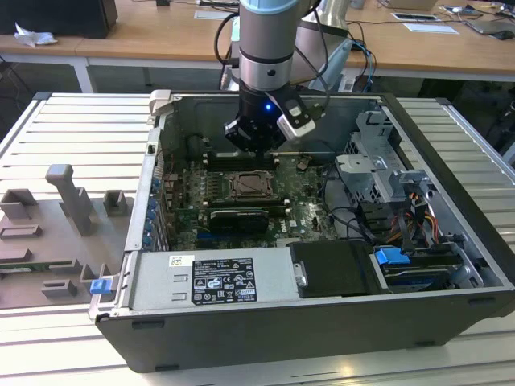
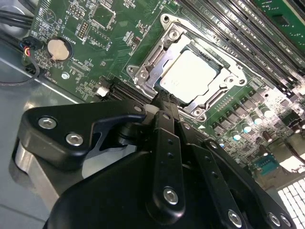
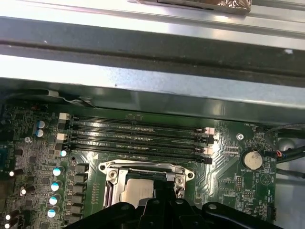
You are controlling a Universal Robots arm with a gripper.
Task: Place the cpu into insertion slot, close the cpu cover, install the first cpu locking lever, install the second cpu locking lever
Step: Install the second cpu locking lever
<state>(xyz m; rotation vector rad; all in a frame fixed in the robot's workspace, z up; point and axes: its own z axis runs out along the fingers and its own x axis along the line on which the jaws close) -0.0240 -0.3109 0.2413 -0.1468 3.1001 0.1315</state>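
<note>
The claw [image 2: 164,98] hangs inside the open case [image 1: 451,129], its black fingers [image 2: 166,143] drawn together to a narrow tip with nothing between them. The tip stands at the socket's near edge in the second wrist view; whether it touches the metal cannot be told.

The cpu [image 2: 188,76] lies flat in the slot [image 2: 143,71], just ahead of the claw tip. Its face is pale, matte and square. The cover [image 2: 224,88], a thin bright steel frame, lies down around the cpu, whose face shows through the square window. Screw heads mark the frame corners.

The board [image 2: 86,28] is green and densely set with small parts. Long black memory slots [image 3: 138,136] run beyond the socket from the claw, in parallel rows. A round coin cell [image 2: 58,47] sits well off to one side.

In the exterior view, the arm [image 1: 265,40] comes down into the case close to the far wall. A drive cage [image 1: 378,161] and cables crowd the exterior view's right; the case rests on a ribbed metal bench [image 1: 72,137].
</note>
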